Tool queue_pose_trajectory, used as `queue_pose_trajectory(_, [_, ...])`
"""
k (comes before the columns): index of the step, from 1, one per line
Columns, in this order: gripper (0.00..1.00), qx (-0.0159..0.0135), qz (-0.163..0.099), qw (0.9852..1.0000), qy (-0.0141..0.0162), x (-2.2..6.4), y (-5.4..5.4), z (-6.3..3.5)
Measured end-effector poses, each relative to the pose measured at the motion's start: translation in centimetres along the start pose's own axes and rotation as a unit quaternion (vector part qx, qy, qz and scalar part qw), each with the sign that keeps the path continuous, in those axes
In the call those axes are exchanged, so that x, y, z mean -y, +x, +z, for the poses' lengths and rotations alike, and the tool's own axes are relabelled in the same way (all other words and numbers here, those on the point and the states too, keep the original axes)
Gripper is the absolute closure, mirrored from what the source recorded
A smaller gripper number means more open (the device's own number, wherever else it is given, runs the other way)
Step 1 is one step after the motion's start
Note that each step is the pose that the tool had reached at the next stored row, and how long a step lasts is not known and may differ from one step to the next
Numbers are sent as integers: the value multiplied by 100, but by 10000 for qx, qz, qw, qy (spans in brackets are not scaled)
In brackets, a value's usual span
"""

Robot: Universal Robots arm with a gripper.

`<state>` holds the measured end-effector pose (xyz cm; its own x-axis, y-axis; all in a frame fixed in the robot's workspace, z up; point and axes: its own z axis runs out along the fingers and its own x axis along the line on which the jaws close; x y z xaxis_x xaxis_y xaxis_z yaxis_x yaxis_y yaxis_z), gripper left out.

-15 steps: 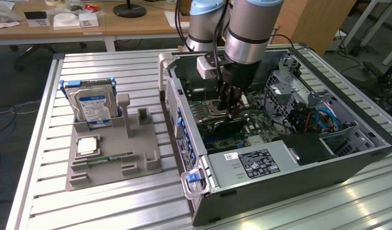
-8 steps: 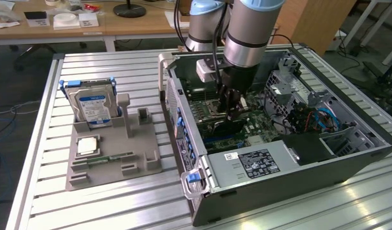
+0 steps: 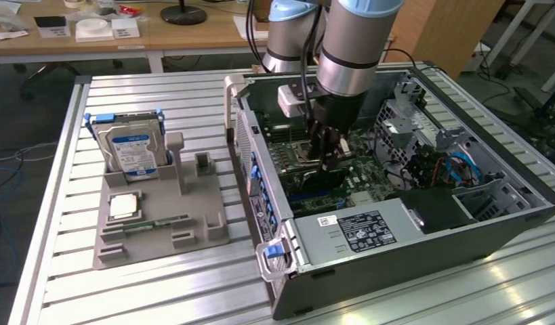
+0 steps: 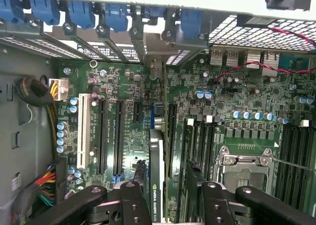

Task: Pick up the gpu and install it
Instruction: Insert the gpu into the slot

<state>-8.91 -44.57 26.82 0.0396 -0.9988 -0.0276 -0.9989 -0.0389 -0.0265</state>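
The gpu (image 4: 157, 178) is a thin black card, seen edge-on, with a green-and-white strip of small printed lettering along its upper edge. It stands upright on its long edge on the motherboard (image 4: 128, 91) inside the open computer case (image 3: 395, 267). It runs parallel to the long black expansion slots and in line with a blue-ended slot. Whether it is fully seated cannot be told.
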Motion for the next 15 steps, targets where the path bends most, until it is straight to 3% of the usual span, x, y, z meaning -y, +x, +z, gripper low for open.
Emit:
queue_pose_trajectory(9, [54,0,-1,10000,0,-1,5,40])
queue_pose_trajectory(15, [54,-1,-1,10000,-1,-2,7,117])
